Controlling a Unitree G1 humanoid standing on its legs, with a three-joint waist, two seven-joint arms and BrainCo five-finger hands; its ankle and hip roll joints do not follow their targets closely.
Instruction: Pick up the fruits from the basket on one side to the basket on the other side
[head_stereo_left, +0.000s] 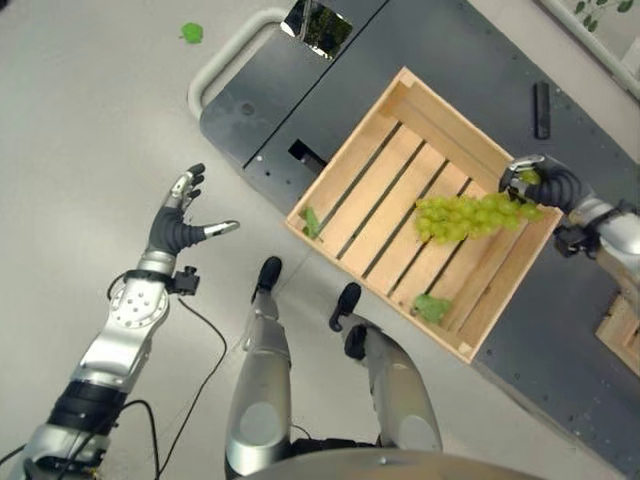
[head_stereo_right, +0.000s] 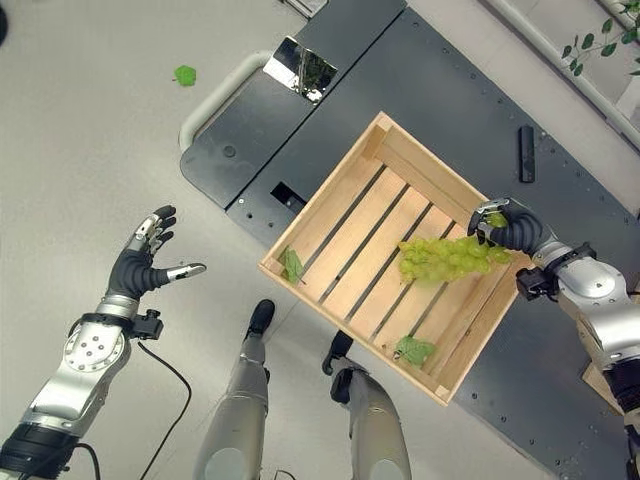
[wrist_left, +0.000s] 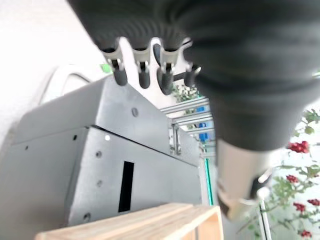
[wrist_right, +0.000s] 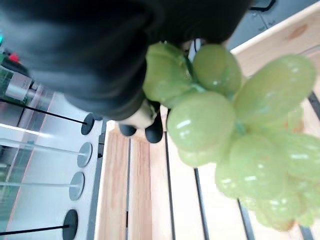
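1. One wooden crate (head_stereo_right: 352, 235) sits on a dark grey metal counter (head_stereo_right: 440, 90); it is square, of pale slats with dark gaps between them and low plank walls.
2. One bunch of green grapes (head_stereo_right: 448, 256) hangs above the crate's slats near its rim on the robot's right. The grapes are glossy, rounded and pale green.
3. The right hand (head_stereo_right: 510, 230) has its fingers curled round the top of the bunch, just over that rim; the right wrist view shows the grapes dangling under the dark cover with the slats beyond.
4. Two green leaves lie inside the crate: a small leaf (head_stereo_right: 292, 264) at the corner nearest the robot's left, and a larger leaf (head_stereo_right: 414, 350) by the wall nearest the robot.
5. One more green scrap (head_stereo_right: 185, 75) lies on the floor (head_stereo_right: 80, 130), well apart from the crate, beyond the counter's curved pale handle (head_stereo_right: 215, 92).
6. The left hand (head_stereo_right: 140, 262) is held over the floor, well apart from the crate on the robot's left, fingers spread straight, thumb out, holding nothing.
7. On the counter beyond the crate lie one shiny reflective plate (head_stereo_right: 300, 68) and one slim black bar (head_stereo_right: 526, 153).
8. The floor is smooth and pale grey; the counter is matt with small screw holes and a slot.
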